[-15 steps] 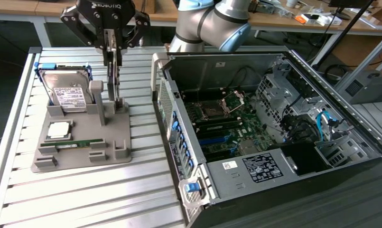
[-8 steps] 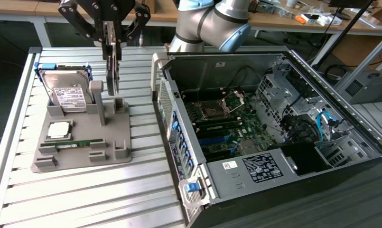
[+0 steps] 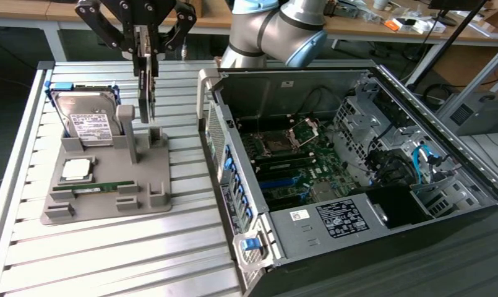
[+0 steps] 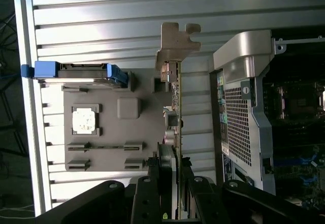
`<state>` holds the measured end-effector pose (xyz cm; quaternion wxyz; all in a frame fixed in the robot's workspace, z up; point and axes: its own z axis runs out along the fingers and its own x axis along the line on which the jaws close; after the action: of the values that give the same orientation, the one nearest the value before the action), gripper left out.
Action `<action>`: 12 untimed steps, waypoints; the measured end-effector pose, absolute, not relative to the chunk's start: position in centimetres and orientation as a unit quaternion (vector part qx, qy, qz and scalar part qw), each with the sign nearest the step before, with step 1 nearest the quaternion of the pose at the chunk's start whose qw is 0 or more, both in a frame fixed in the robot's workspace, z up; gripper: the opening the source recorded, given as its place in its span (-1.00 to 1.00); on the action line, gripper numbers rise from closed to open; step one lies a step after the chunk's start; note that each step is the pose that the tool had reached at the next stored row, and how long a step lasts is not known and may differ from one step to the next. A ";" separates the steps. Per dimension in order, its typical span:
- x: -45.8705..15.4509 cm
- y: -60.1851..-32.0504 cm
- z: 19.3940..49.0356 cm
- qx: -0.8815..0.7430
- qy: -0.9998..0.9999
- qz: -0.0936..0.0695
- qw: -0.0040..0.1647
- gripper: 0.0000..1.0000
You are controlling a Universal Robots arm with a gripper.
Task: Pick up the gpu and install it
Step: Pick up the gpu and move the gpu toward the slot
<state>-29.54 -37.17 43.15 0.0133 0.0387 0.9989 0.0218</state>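
Note:
The gpu [image 3: 146,80] is a thin dark card with a pale metal end bracket [image 4: 175,43]. It hangs upright and edge-on just above the back of the grey parts holder [image 3: 108,207]. My gripper [image 3: 147,48] is shut on the card's top edge, and its black fingers [image 4: 152,186] flank the card [image 4: 178,107] on both sides. The open computer case [image 3: 356,173] lies to the exterior view's right of the card, with its motherboard [image 3: 290,161] exposed.
The holder also carries a hard drive with a white label [image 3: 85,120], a square processor [image 3: 77,168] and a narrow green RAM stick [image 3: 100,185]. Everything rests on a slatted aluminium table [image 3: 133,260]. The case's rear wall [image 3: 211,117] rises between holder and motherboard.

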 end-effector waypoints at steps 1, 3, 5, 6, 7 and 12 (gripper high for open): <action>-29.5 -37.2 43.1 0.039 0.999 0.022 0.013 -0.47; -29.5 -37.2 43.1 0.039 0.999 0.022 0.013 -0.47; -29.5 -37.2 43.1 0.039 0.999 0.022 0.013 -0.47; -29.5 -37.2 43.2 0.039 0.999 0.022 0.013 -0.47; -29.4 -37.2 43.2 0.039 0.999 0.022 0.013 -0.47; -28.9 -37.2 43.1 0.039 0.999 0.021 0.013 -0.47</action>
<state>-28.86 -37.17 43.14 0.0133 0.0387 0.9989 0.0206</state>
